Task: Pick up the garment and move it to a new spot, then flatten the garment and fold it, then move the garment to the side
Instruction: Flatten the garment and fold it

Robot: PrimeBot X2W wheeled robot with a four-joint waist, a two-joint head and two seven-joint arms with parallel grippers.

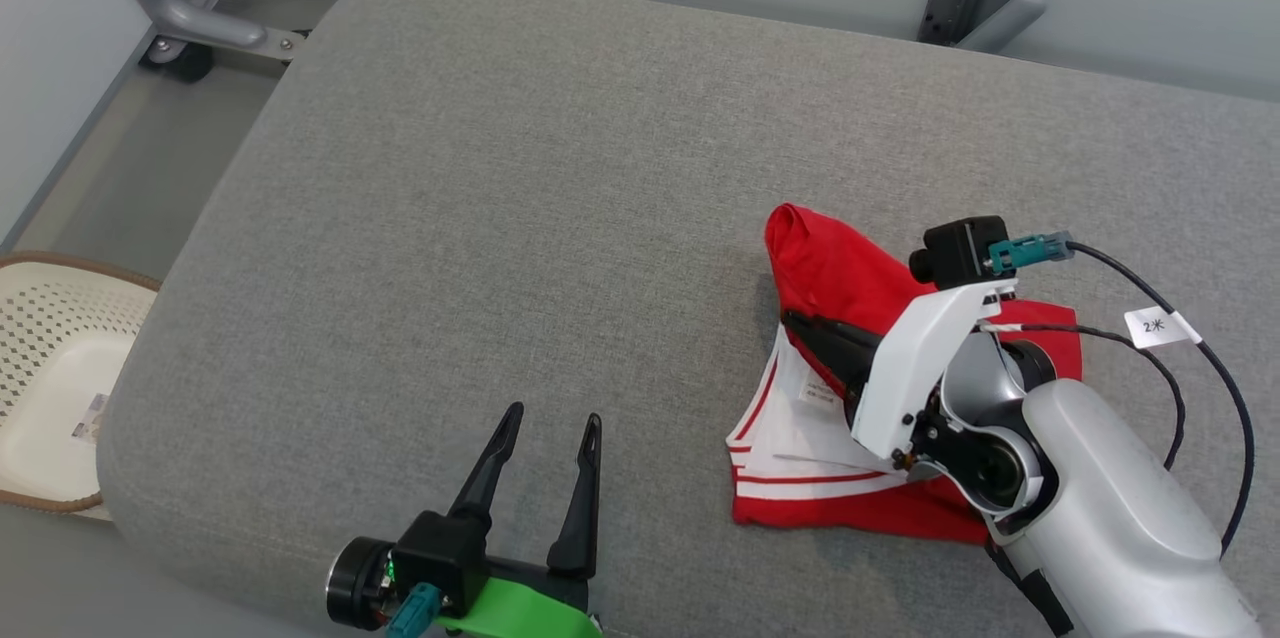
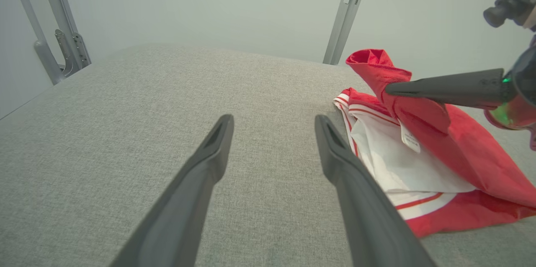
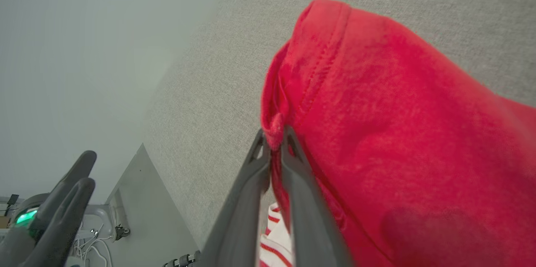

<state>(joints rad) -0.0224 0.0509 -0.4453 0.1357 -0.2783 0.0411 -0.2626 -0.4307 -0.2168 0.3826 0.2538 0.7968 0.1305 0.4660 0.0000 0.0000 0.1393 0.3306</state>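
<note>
The garment (image 1: 830, 268) is red with a white inside and red-and-white striped trim. It lies bunched on the right part of the grey padded table (image 1: 500, 218). My right gripper (image 1: 790, 320) is shut on a red fold of it. That fold stands lifted above the rest of the garment (image 2: 460, 150). In the right wrist view, red cloth of the garment (image 3: 398, 133) is pinched between the tips of the right gripper (image 3: 274, 133). My left gripper (image 1: 555, 415) is open and holds nothing, near the table's front edge and left of the garment. Its fingers (image 2: 209, 162) point across bare fabric.
A cream lattice basket (image 1: 60, 318) stands on the floor off the table's left edge. Grey metal frame legs (image 1: 180, 8) rise behind the far left corner and the far edge. A black cable with a white tag (image 1: 1160, 326) loops beside my right wrist.
</note>
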